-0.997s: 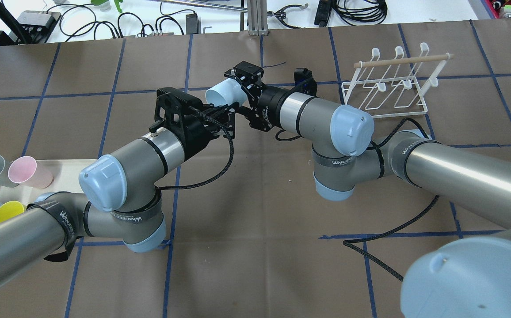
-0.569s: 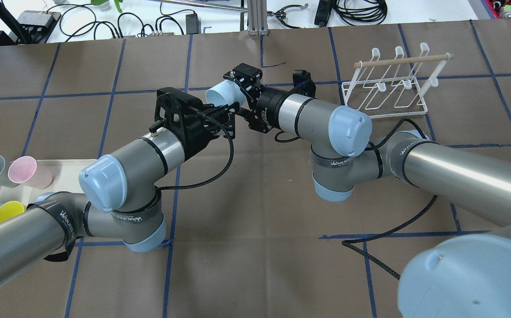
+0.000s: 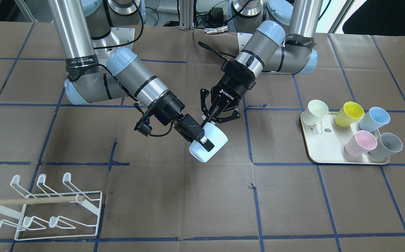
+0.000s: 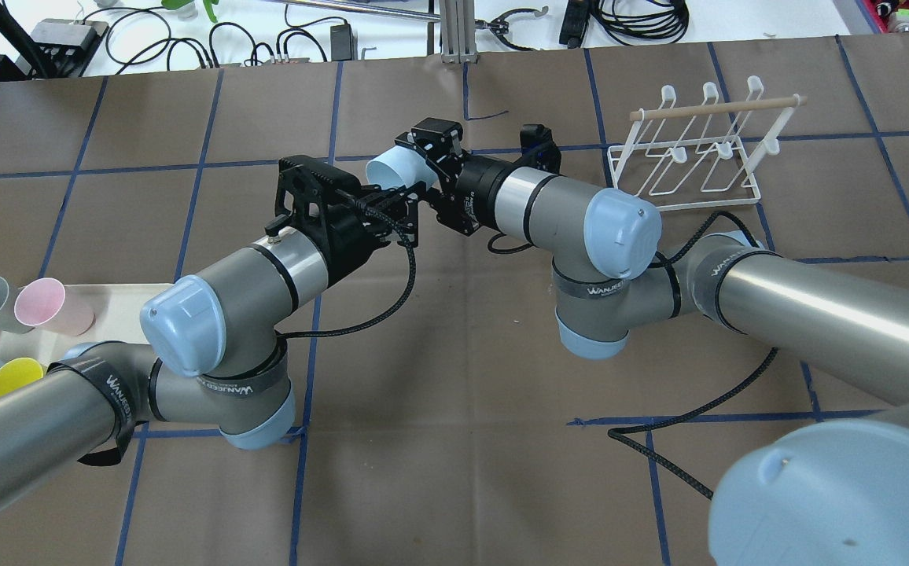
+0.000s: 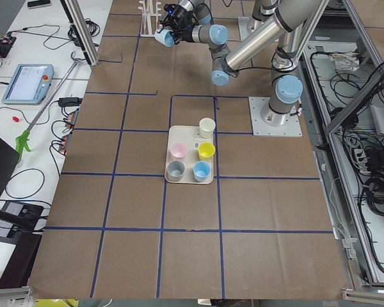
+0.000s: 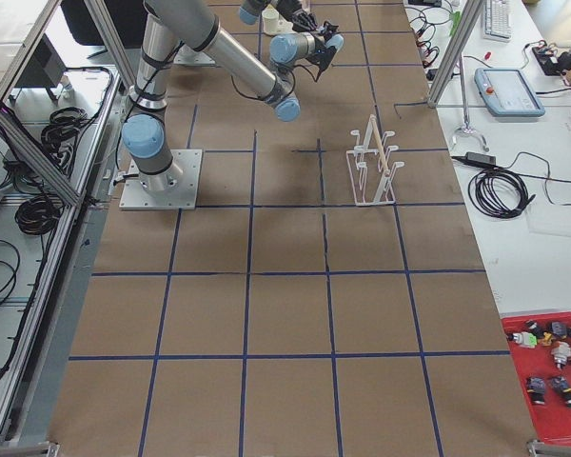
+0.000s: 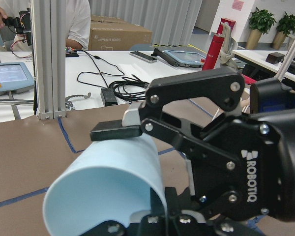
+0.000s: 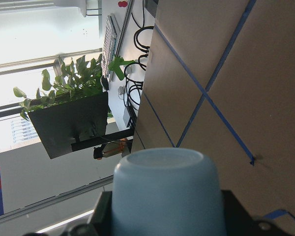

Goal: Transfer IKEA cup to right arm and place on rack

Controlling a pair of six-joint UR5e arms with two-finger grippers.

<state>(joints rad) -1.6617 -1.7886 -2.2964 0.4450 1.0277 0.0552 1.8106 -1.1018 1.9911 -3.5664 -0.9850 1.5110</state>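
A pale blue cup [image 3: 214, 140] hangs on its side above the table's middle, between both grippers; it also shows in the overhead view [image 4: 391, 167]. My left gripper [image 3: 212, 120] [image 4: 395, 200] is shut on the cup's wall. My right gripper [image 3: 202, 143] [image 4: 411, 161] is open and straddles the cup from the other end. In the left wrist view its upper finger [image 7: 115, 132] lies along the top of the cup [image 7: 108, 182]; the lower finger is hidden. The right wrist view has the cup [image 8: 164, 191] filling the bottom centre. The white wire rack [image 3: 31, 202] [image 4: 706, 110] stands bare.
A cream tray [image 3: 328, 154] [image 4: 132, 295] on the robot's left side holds several cups: cream, yellow, blue, pink and grey. A black cable [image 4: 690, 413] trails over the table under the right arm. Brown paper with blue tape lines covers the table.
My right gripper has slid a little further along the cup toward the left gripper. The cup and the left arm have stayed still.
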